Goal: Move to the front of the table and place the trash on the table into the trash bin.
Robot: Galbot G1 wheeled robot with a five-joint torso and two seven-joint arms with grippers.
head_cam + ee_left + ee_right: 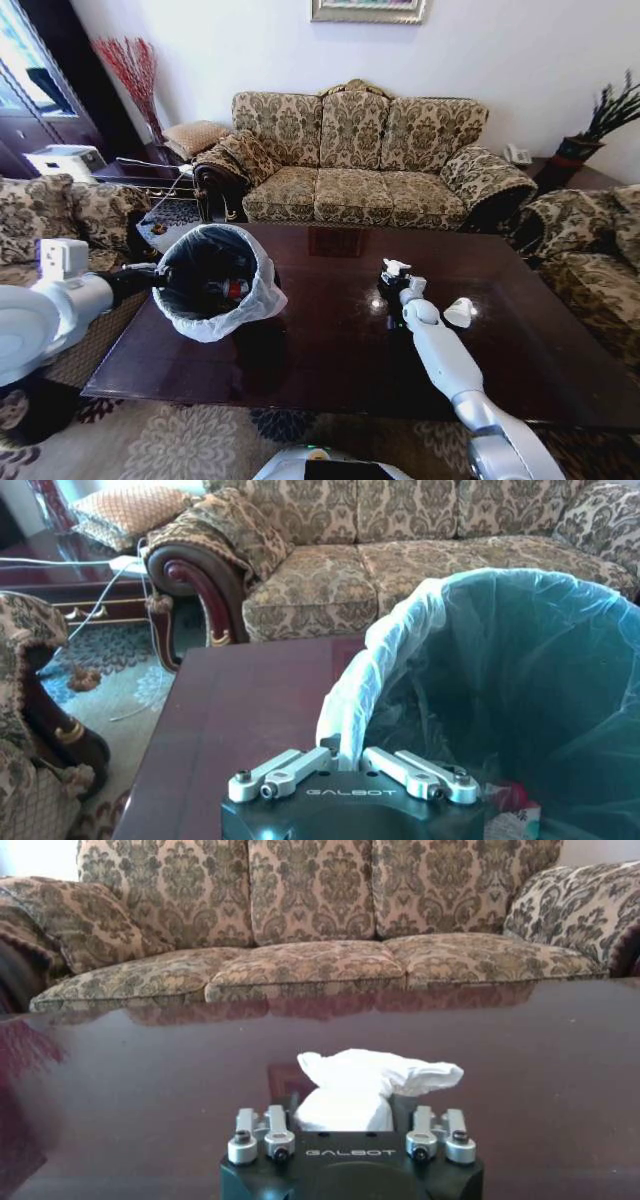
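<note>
The black mesh trash bin with its white bag liner hangs tilted over the left part of the dark glossy table. My left gripper is shut on the bin's rim, and my left gripper reaches it from the left. Red-labelled trash lies inside the bin. At mid-table my right gripper is closing on a crumpled white tissue, just above the tabletop. Another white tissue lies on the table to the right of that arm.
A patterned sofa stands behind the table, with armchairs at the left and right. A dark side table with cables sits beyond the table's left end. Patterned carpet runs along the table's near edge.
</note>
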